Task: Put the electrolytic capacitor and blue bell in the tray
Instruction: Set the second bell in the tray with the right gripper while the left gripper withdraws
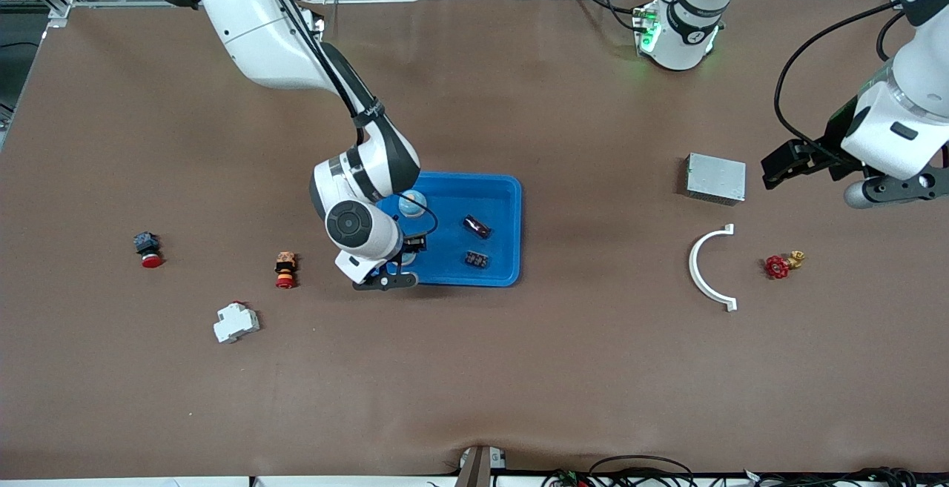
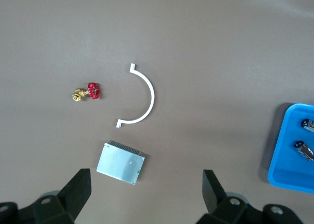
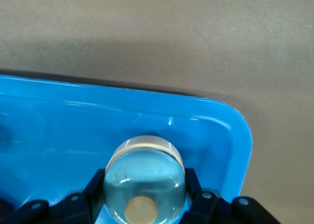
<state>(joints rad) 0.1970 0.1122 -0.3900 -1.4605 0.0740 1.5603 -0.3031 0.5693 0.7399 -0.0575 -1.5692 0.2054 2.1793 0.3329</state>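
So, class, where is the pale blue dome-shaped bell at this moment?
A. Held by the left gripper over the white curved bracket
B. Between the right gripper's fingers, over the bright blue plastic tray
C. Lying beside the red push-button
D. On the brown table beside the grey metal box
B: the right wrist view shows the pale blue dome-shaped bell clamped in the right gripper over a corner of the bright blue plastic tray; the left gripper holds nothing.

One tray (image 1: 504, 190) holds three parts: one bell (image 1: 411, 203) and two dark components (image 1: 477, 227) (image 1: 476, 258). The table (image 1: 519, 368) carries two red-capped buttons (image 1: 148, 248) (image 1: 285, 270), one white breaker (image 1: 236, 322), one grey box (image 1: 715, 178), one white arc (image 1: 704, 268), one valve (image 1: 782, 264).
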